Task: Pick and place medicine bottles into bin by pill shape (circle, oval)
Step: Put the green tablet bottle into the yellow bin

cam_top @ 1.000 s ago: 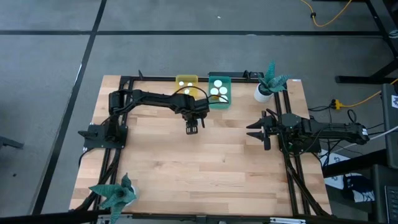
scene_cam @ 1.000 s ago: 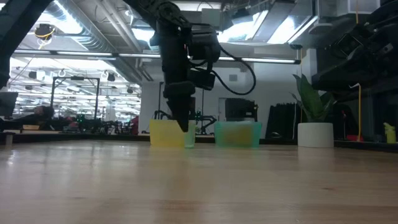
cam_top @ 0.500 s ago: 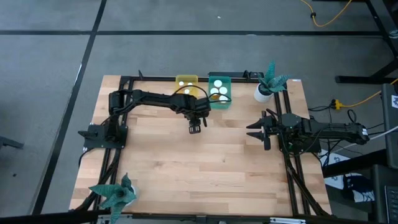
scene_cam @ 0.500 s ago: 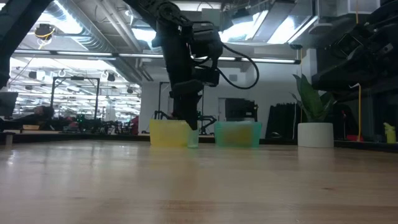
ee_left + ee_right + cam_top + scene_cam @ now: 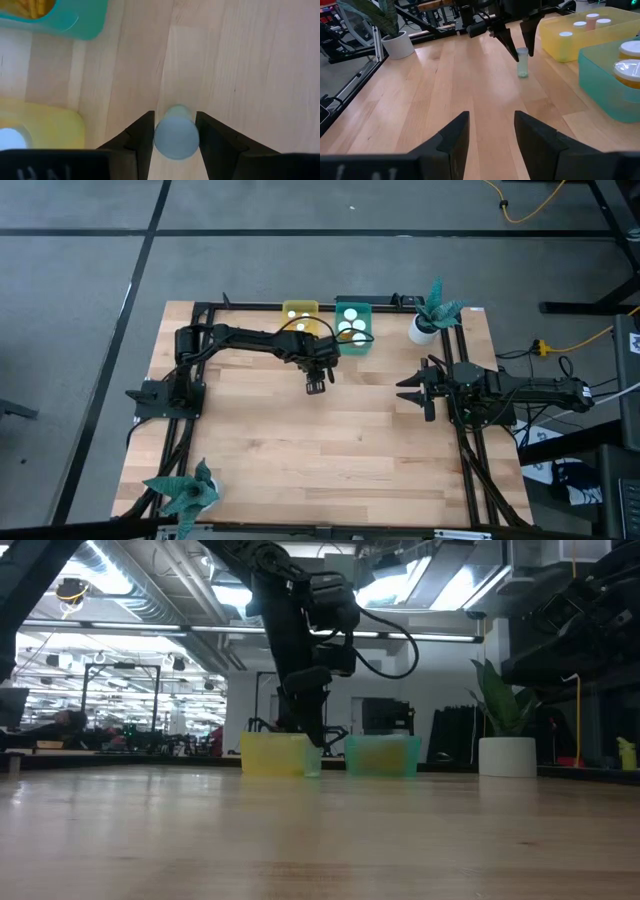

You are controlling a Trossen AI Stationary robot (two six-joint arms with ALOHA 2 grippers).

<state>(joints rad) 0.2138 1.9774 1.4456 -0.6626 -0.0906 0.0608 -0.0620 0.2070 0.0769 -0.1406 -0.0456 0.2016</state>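
**Me:** My left gripper [image 5: 316, 386] is over the far middle of the table [image 5: 300, 470], pointing down; it straddles one narrow medicine bottle [image 5: 176, 137], whose pale round cap sits midway between its two sides.

**Operator:** Is it closed on that bottle?

**Me:** I cannot tell; from the wrist the cap seems to fill the gap from side to side, but from across the table the gripper looks barely clear of it; the bottle stands upright with its base on the wood.

**Operator:** Where is it relative to the bins?

**Me:** Just in front of them, off the near corner of the yellow bin [image 5: 300, 305] and near the corner of the teal bin [image 5: 353, 349]; it is outside both. From the low view it shows in the gap between the two.

**Operator:** Anything in the bins?

**Me:** White caps [image 5: 350, 328] show in the teal bin; narrower capped bottles [image 5: 565, 34] stand in the yellow one.

**Operator:** And your other arm?

**Me:** My right gripper [image 5: 491, 114] waits at the right side of the table, facing the bottle from well apart; its jaws are parted with nothing between them.
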